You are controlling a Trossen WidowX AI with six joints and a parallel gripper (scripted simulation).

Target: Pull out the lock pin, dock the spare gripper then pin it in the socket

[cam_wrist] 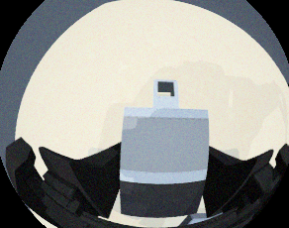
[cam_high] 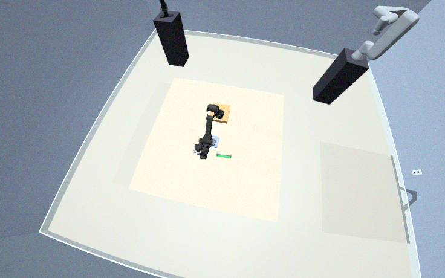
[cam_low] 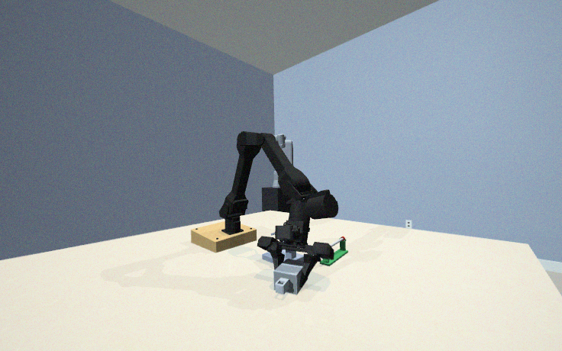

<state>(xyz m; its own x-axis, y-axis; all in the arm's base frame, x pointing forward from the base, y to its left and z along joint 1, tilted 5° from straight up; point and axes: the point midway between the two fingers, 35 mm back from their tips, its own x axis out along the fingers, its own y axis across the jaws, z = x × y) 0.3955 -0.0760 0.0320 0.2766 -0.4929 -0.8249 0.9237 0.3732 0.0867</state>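
Note:
The spare gripper point(cam_low: 287, 275) point(cam_wrist: 165, 147) is a grey block lying on the table, with a small spigot point(cam_wrist: 165, 89) point(cam_low: 279, 284) with a hole at its near end. My gripper point(cam_low: 294, 273) point(cam_wrist: 161, 143) point(cam_high: 202, 153) points down over it. Its black fingers press on the block's two sides, low at the table. The mount point(cam_high: 215, 140) point(cam_low: 267, 256) with its socket is a pale grey piece just behind my gripper, mostly hidden by it. The lock pin point(cam_low: 338, 241), grey with a red head, lies on a green stand point(cam_low: 334, 257) point(cam_high: 223, 155) to the right.
The arm's wooden base point(cam_low: 215, 240) point(cam_high: 225, 116) stands behind to the left. Two tall black posts point(cam_high: 172, 37) point(cam_high: 338, 76) stand at the far edge of the floor, well away.

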